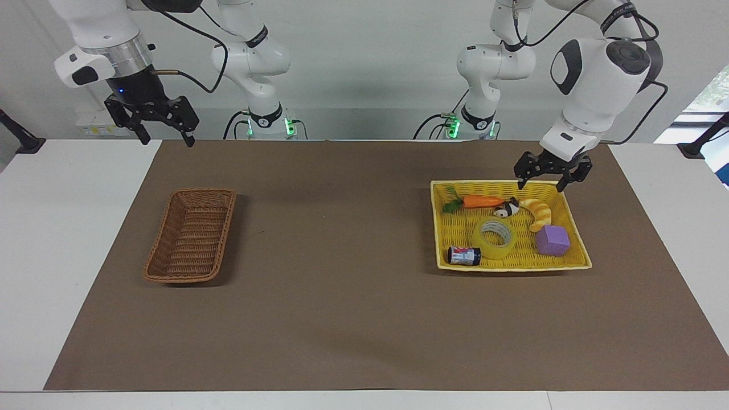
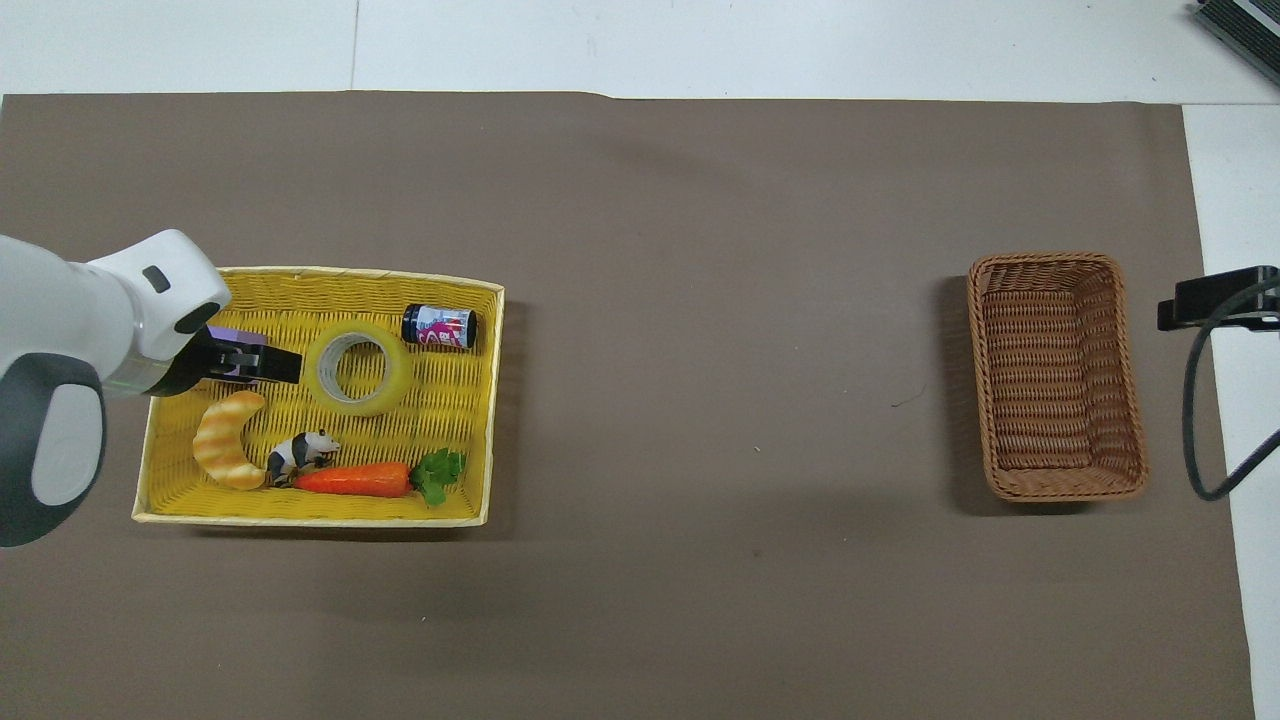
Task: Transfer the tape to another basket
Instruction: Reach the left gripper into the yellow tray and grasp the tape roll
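Note:
The tape (image 1: 494, 251), a translucent yellow roll, lies flat in the yellow tray (image 1: 512, 266), between a small can and a purple cube; it also shows in the overhead view (image 2: 400, 372). My left gripper (image 1: 541, 184) is open and empty, raised over the tray. In the overhead view my left gripper (image 2: 285, 365) covers part of the cube, right beside the tape. The brown wicker basket (image 1: 191, 236) stands empty at the right arm's end (image 2: 1055, 375). My right gripper (image 1: 165, 136) is open and waits, raised near the basket.
The tray (image 2: 310, 520) also holds a small dark can (image 1: 464, 255), a purple cube (image 1: 552, 240), a croissant (image 1: 538, 212), a panda figure (image 1: 506, 209) and a carrot (image 1: 481, 201). A brown mat covers the table between tray and basket.

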